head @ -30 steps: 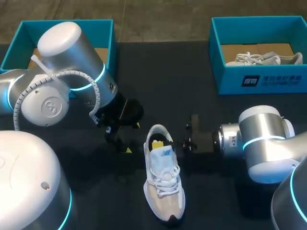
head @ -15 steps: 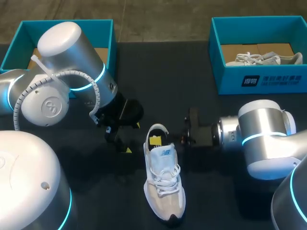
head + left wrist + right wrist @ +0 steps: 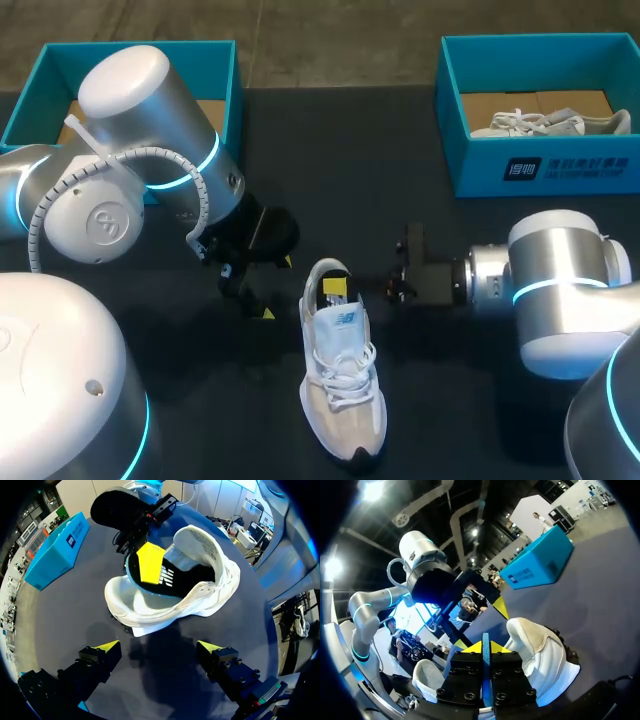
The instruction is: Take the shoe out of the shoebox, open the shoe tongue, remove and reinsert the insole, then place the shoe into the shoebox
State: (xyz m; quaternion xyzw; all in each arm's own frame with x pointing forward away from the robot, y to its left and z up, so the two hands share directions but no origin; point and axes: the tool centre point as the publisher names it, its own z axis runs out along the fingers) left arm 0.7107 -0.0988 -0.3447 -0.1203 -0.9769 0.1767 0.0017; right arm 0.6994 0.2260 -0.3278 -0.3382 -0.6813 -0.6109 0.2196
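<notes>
Tabletop [image 3: 330, 150]: dark; the shoe [image 3: 340, 385] stands near centre, toe toward your near edge.
Left hand [image 3: 159, 647]: open, left of the shoe.
Right hand [image 3: 485, 647]: clamped on the insole [image 3: 172, 580] at the heel.

My left arm [image 3: 140, 150] and right arm [image 3: 560, 290] are both chunky silver-grey tubes with rounded joint caps and glowing cyan rings [image 3: 205, 160]. The left one has a ribbed pale cable [image 3: 45, 210] looped along it. My left claw [image 3: 159, 646] and right claw [image 3: 484, 647] are blocky black, with small screw heads and yellow wedge tips.
</notes>
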